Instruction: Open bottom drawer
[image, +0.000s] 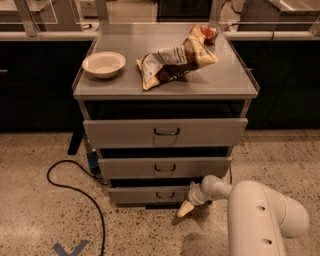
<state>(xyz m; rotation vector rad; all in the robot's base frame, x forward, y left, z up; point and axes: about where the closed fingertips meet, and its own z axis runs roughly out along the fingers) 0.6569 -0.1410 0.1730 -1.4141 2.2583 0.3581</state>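
Observation:
The bottom drawer (150, 194) is the lowest and smallest of three grey fronts in the metal cabinet, with a small dark wire handle (164, 195) at its centre. It stands pulled out a little, with a dark gap above it. My gripper (184, 209) reaches down from the white arm (260, 215) at the lower right. Its tip sits just below and right of the handle, near the drawer's lower right edge and close to the floor.
The middle drawer (164, 167) and top drawer (165, 132) are also pulled out a little. On the cabinet top stand a white bowl (103, 63) and a crumpled chip bag (175, 61). A black cable (75, 187) loops on the floor at left.

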